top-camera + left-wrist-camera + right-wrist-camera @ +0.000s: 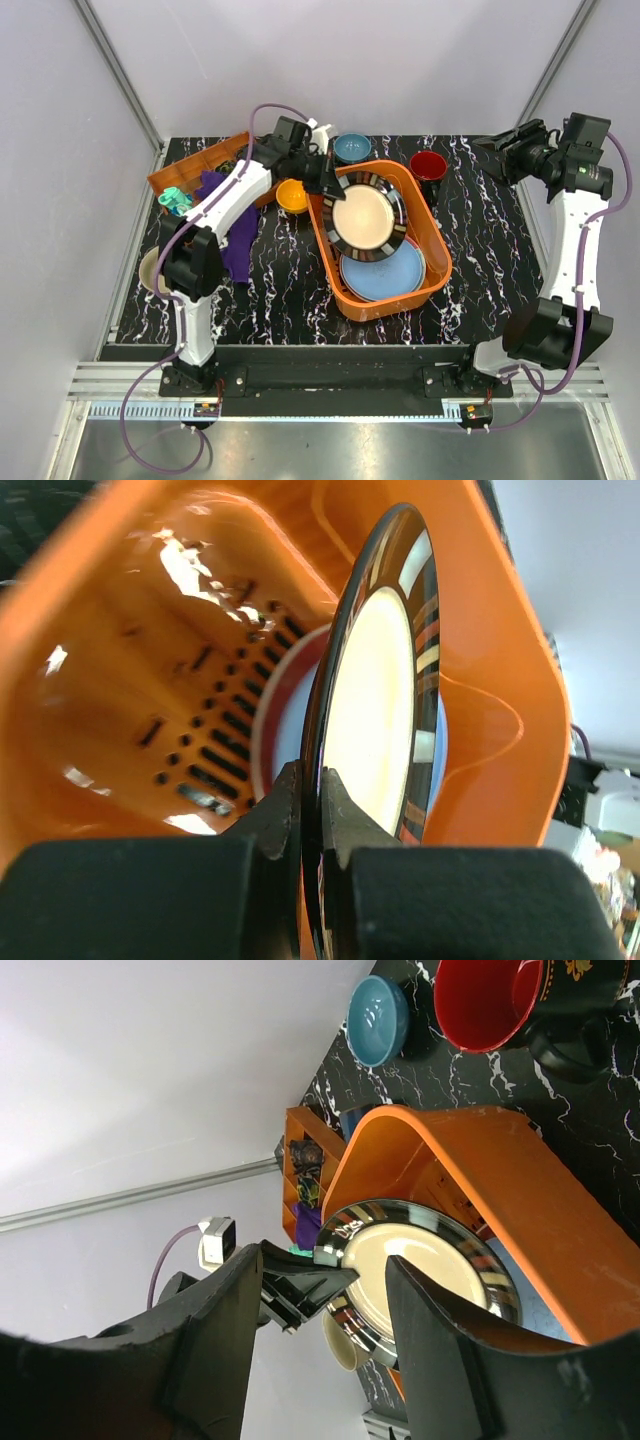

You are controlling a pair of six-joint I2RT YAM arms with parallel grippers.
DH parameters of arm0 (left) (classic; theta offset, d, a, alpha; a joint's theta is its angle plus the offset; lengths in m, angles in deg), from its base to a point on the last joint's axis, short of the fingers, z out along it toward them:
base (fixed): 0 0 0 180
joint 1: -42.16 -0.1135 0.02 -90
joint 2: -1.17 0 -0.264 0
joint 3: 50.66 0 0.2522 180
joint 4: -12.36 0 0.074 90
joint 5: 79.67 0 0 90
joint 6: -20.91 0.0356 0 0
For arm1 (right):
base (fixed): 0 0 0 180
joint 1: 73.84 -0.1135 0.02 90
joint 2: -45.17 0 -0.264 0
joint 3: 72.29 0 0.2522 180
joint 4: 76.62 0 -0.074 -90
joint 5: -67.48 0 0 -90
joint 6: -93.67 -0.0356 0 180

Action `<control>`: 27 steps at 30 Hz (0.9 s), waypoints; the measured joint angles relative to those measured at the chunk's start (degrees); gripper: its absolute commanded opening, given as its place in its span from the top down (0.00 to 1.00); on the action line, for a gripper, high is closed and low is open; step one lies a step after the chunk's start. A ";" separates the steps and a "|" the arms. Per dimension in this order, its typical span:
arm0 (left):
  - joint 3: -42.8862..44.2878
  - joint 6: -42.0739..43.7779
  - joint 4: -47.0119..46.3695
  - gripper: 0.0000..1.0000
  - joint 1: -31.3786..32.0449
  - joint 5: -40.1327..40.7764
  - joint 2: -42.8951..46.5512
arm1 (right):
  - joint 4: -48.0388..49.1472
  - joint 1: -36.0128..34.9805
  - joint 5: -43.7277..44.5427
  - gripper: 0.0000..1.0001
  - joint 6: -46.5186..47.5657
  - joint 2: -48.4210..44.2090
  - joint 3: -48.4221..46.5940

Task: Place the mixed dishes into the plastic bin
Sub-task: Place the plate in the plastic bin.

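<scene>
The counter [290, 290] around the bin [437, 255] is crowded. A red mug [428, 166] stands just past its far right corner, a small blue bowl [351, 148] beyond its far edge and an orange bowl [292, 195] just left. A tray [195, 168], purple cloth [240, 245], teal toy [175, 200] and beige bowl [150, 272] lie further left.

The bin's long axis runs near to far, slightly skewed. A blue plate [385, 275] lies flat in its near end. The striped plate [365, 215] occupies the far end, tilted, cream face up and rightward, its near edge over the blue plate.

The left jaws are clamped on the striped plate's far left rim. The right jaws stand apart, well right of the bin.
</scene>
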 measured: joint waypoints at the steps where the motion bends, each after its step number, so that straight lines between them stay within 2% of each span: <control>1: 0.28 0.00 0.09 1.00 0.76 -0.24 -0.17 | 0.02 0.00 -0.28 0.39 0.02 -0.15 0.13; 5: 2.69 0.02 -0.31 1.00 4.31 -0.79 -1.99 | -0.02 0.00 -1.03 0.38 0.00 -1.53 1.55; 13: 2.19 1.49 -0.11 1.00 8.09 -0.74 -2.78 | -0.15 0.00 -2.29 0.38 0.02 -3.30 3.50; 27: -6.54 4.90 -0.59 1.00 8.59 -0.61 -2.78 | -1.81 0.00 -2.49 0.37 0.50 -6.73 5.03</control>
